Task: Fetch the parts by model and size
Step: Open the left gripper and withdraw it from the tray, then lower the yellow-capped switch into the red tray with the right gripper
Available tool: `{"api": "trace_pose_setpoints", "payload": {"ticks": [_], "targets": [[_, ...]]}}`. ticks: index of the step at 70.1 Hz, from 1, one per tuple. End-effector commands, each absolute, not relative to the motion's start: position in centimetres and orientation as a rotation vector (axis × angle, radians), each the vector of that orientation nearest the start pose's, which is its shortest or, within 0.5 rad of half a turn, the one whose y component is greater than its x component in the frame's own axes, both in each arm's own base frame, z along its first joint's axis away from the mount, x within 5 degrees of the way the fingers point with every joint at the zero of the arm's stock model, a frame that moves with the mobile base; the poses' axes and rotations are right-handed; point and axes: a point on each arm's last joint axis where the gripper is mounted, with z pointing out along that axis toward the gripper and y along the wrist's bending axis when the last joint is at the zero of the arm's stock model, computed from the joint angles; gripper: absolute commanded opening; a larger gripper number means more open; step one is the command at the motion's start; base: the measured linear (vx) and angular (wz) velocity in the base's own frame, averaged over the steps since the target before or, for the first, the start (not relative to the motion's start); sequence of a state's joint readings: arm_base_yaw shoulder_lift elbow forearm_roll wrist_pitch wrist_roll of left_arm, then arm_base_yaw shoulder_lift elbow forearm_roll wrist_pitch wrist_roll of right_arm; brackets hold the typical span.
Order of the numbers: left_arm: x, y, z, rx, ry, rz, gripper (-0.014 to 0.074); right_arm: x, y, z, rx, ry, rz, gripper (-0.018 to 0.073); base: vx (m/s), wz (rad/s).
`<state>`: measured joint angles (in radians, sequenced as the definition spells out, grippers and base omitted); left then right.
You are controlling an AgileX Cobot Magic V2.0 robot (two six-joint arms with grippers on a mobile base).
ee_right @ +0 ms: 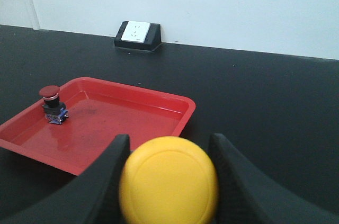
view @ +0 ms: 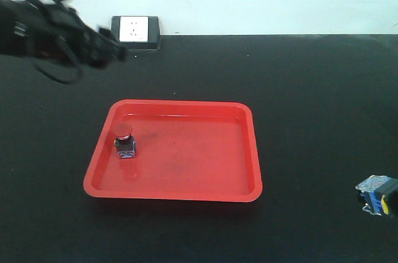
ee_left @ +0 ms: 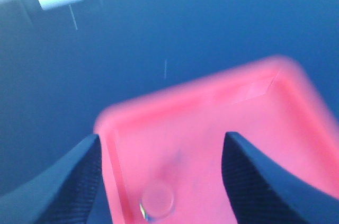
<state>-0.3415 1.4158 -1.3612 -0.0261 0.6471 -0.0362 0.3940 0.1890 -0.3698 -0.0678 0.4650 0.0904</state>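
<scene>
Near the left edge of the red tray (view: 186, 191) the red button (view: 124, 140) stands upright. Left tool (ee_left: 161, 138) hangs wide open, empty, over the tray; right tool (ee_right: 169, 144) pinches the yellow button (ee_right: 168, 181).

You'll see your black right fingers (ee_right: 100, 187) either side of a plain yellow cap (ee_right: 168, 179). Ahead of them lie a glossy red tray (ee_right: 132, 123), a red-capped switch (ee_right: 52, 105) with dark body and blue base, and a matte black worktop (ee_right: 265, 102).
</scene>
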Motion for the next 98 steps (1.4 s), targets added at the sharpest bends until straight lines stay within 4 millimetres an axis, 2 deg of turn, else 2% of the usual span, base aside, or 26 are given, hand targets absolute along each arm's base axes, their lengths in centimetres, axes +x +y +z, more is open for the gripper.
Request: {"api": "trace_pose_setpoints", "payload": {"ticks": [1, 6, 17, 32, 48, 58, 72, 86, 98], "targets": [[25.3, -9.4, 43.9, 0.292, 1.954, -0.287, 0.0470, 5.3, 1.9, 30.0, -0.293, 1.648, 0.284, -0.0010, 0.00, 0.00], [22.5, -8.4, 44.9, 0.286, 1.892, -0.293, 0.0470, 5.3, 1.9, 30.0, -0.293, 1.648, 0.284, -0.0010, 0.00, 0.00], [16.5, -6.2, 45.0, 0.268, 1.771, -0.309, 0.0470, 5.3, 1.9, 30.0, -0.293, 1.648, 0.284, -0.0010, 0.00, 0.00], [9.8, -3.7, 41.7, 0.257, 1.695, -0.319, 0.0470, 5.3, 1.9, 30.0, -0.293, 1.648, 0.284, -0.0010, 0.00, 0.00], [4.2, -1.7, 36.6, 0.247, 1.617, -0.327, 0.0470, 5.3, 1.9, 30.0, -0.293, 1.648, 0.284, -0.0010, 0.00, 0.00], [3.0, -1.3, 33.5, 0.245, 1.619, -0.332, 0.0470, 5.3, 1.9, 30.0, -0.293, 1.648, 0.284, -0.0010, 0.00, 0.00], [3.3, -1.4, 30.8, 0.251, 1.666, -0.326, 0.0470, 5.3, 1.9, 30.1, -0.291, 1.634, 0.288, -0.0010, 0.00, 0.00], [3.5, -1.4, 30.4, 0.253, 1.675, -0.324, 0.0470, 5.8, 2.2, 30.8, -0.294, 1.626, 0.286, -0.0008, 0.00, 0.00], [3.5, -1.4, 30.4, 0.254, 1.676, -0.322, 0.0470, 8.9, 3.4, 32.4, -0.317, 1.712, 0.271, -0.0005, 0.00, 0.00]]}}
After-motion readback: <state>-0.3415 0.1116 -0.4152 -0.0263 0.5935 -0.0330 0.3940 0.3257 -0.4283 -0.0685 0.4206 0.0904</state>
